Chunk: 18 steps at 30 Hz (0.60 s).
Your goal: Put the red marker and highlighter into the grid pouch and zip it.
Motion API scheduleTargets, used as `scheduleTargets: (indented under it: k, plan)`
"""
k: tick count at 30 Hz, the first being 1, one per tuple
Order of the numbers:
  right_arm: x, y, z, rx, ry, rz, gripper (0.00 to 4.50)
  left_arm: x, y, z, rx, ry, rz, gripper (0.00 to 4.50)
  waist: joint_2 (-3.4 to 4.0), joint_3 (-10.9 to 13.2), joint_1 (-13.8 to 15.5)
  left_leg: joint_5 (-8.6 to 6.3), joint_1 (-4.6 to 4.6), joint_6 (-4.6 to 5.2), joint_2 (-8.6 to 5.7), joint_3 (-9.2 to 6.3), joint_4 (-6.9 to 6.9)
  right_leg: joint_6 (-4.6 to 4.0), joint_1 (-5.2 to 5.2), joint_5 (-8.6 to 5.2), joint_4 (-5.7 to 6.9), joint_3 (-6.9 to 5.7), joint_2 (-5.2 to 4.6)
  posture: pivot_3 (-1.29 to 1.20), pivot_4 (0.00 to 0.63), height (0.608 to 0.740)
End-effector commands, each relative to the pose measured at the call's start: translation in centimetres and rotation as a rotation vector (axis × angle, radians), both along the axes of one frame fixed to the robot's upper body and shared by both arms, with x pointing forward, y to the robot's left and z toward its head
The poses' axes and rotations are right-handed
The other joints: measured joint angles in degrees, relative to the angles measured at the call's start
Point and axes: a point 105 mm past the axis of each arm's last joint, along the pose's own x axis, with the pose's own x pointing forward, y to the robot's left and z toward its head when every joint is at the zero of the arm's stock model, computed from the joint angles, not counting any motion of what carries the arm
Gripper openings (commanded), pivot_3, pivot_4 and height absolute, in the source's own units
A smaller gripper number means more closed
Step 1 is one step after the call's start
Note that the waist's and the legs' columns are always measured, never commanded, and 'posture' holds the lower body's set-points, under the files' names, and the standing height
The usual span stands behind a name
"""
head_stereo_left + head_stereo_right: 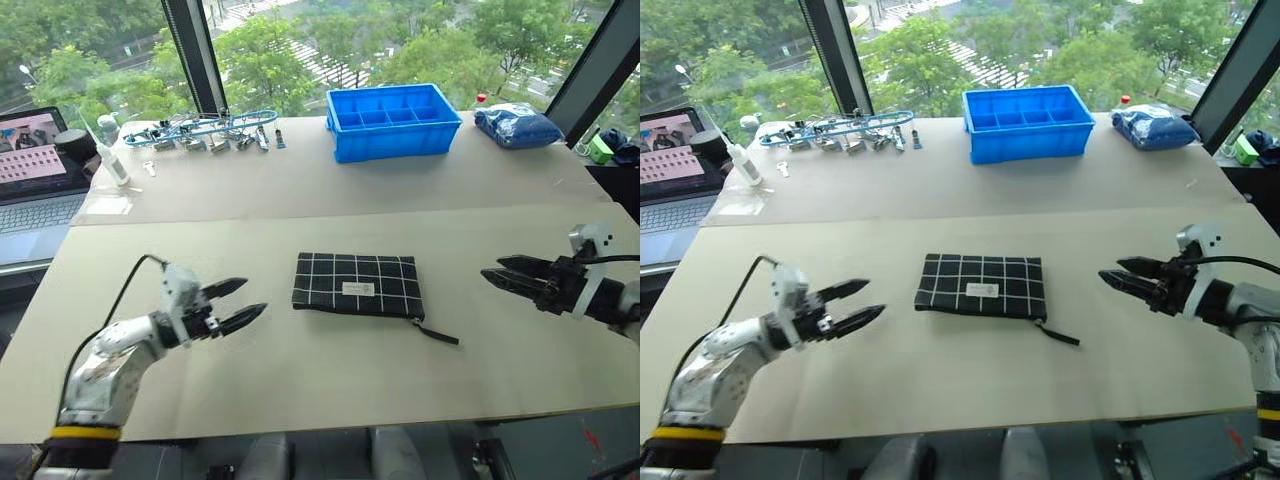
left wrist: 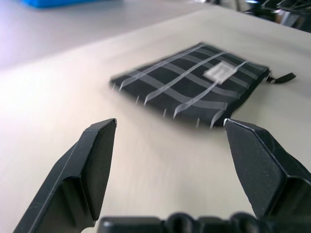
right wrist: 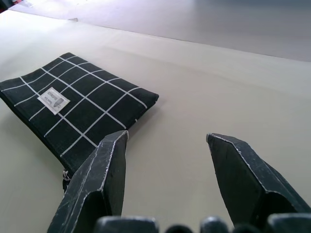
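the grid pouch [image 1: 358, 285] lay flat in the middle of the tabletop [image 1: 300, 385], its white label facing up and its black zipper pull cord [image 1: 437, 332] trailing off the corner on the robot's right. the left gripper [image 1: 247, 303] hovered to the left of the pouch, clear of it, fingers spread with nothing between them, pointing across toward the pouch. over on the other side the right gripper [image 1: 492, 274] hung just above the tabletop too, aimed back at the pouch from the right, well apart from it, its fingers parted and empty as well. in the right wrist view the pouch's near corner sat just beyond the black fingers [image 3: 99, 179]. farther back, a blue compartment bin [image 1: 392, 120] stood on the tabletop, a bundle of blue cable and small metal parts [image 1: 205, 131] lay to its left, a blue bag [image 1: 517, 126] to its right, and an open laptop [image 1: 38, 172] sat at the far left edge.
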Motion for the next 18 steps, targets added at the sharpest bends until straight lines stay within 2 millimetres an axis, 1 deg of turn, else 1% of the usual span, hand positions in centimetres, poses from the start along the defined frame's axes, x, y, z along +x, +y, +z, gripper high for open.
scheduleTargets:
  k: [1,2,4,5,7,9,12,14,16,18]
  plan:
    - [0.7,0.2,1.1,-0.011,-0.054,0.027,2.93,-0.3,3.0,2.8,-0.094,-0.001,0.137,3.84,0.0,0.0,0.6,0.01,0.0,-0.02,0.0,0.0,0.0,0.0,0.0,0.0,0.0,0.0,0.0,0.0,0.15,0.74]
    - [0.8,0.2,1.1,-0.01,-0.055,0.029,2.93,-0.4,3.8,3.3,-0.13,0.004,0.177,3.84,0.0,0.0,0.7,0.01,0.01,-0.02,0.0,0.0,0.0,-0.02,0.0,0.0,0.01,-0.01,0.0,0.0,0.15,0.74]
    - [0.8,0.0,1.1,-0.009,-0.056,0.029,2.93,-0.9,5.4,3.8,-0.18,0.035,0.25,3.84,0.0,0.0,0.7,0.01,0.01,-0.02,0.0,-0.01,-0.01,-0.03,-0.01,-0.01,0.01,-0.01,0.0,0.0,0.15,0.74]
    - [0.9,-0.1,1.0,-0.009,-0.054,0.024,2.93,-1.2,6.0,3.8,-0.186,0.042,0.273,3.84,0.01,0.0,0.7,0.01,0.0,-0.02,0.0,-0.01,-0.02,-0.03,-0.01,0.0,0.0,-0.01,0.0,0.0,0.15,0.74]
    - [0.7,-0.8,0.6,-0.009,-0.045,0.0,2.93,-1.6,7.8,3.7,-0.21,0.052,0.356,3.84,0.01,0.0,0.6,0.0,0.01,-0.03,0.0,0.0,-0.03,-0.04,-0.01,-0.01,-0.01,0.0,0.0,0.0,0.15,0.74]
    - [0.7,-1.1,0.4,-0.008,-0.041,-0.016,2.93,-1.8,9.0,3.7,-0.223,0.054,0.403,3.84,0.01,0.0,0.6,0.0,0.01,-0.03,0.0,0.01,-0.03,-0.05,-0.01,-0.01,-0.01,0.0,0.0,0.0,0.15,0.74]
    - [0.4,-1.6,0.1,-0.004,-0.034,-0.042,2.93,-2.0,9.9,4.0,-0.245,0.037,0.448,3.84,0.01,0.0,0.8,0.01,0.01,-0.04,0.0,0.01,-0.02,-0.07,-0.01,-0.02,-0.01,-0.01,0.0,0.0,0.15,0.74]
    - [0.3,-1.6,0.0,-0.003,-0.033,-0.046,2.93,-1.9,10.4,3.7,-0.241,0.047,0.479,3.84,0.01,0.0,0.8,0.01,0.01,-0.05,0.0,0.01,-0.02,-0.07,0.01,-0.02,0.0,-0.01,0.0,0.0,0.15,0.74]
    - [0.2,-1.6,-0.2,0.0,-0.03,-0.05,2.93,-1.4,11.0,3.3,-0.22,0.064,0.528,3.84,0.01,0.0,0.7,0.01,0.02,-0.05,0.0,0.02,-0.02,-0.08,0.01,-0.02,0.0,0.0,0.0,0.0,0.15,0.74]
    - [0.2,-1.6,-0.4,0.004,-0.025,-0.054,2.93,-0.9,11.5,3.7,-0.223,0.023,0.559,3.84,0.01,0.0,0.7,0.01,0.03,-0.05,0.0,0.02,-0.02,-0.09,0.01,-0.02,-0.01,-0.01,0.0,0.0,0.15,0.74]
